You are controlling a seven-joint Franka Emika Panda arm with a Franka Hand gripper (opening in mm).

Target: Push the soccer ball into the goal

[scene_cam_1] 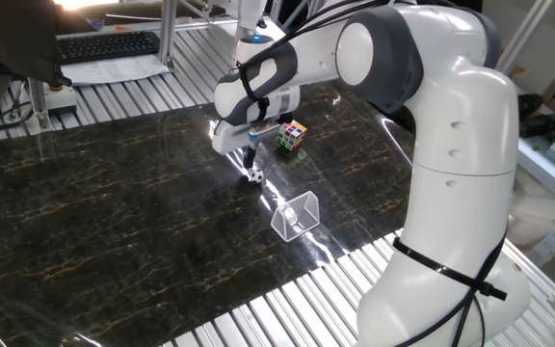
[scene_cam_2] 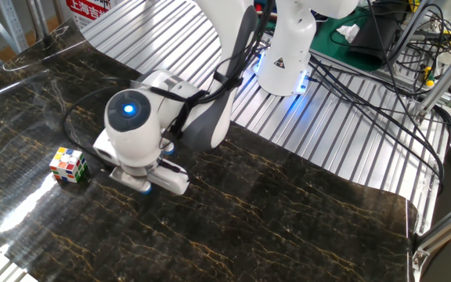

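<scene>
The tiny black-and-white soccer ball [scene_cam_1: 255,175] lies on the dark marble table, just below and right of my gripper [scene_cam_1: 251,162]. The dark fingers point down, pressed together with nothing between them, and their tips seem to touch the ball's upper left side. The wire-frame goal [scene_cam_1: 297,215] with see-through netting stands a short way down and right of the ball. In the other fixed view my gripper's body [scene_cam_2: 143,168] hides the fingers, the ball and the goal.
A multicoloured Rubik's cube [scene_cam_1: 292,136] sits up and right of the ball; it also shows in the other fixed view [scene_cam_2: 69,164]. The table's marble top [scene_cam_1: 114,212] ends at ribbed metal slats [scene_cam_1: 287,308]. A keyboard [scene_cam_1: 109,44] lies at the back.
</scene>
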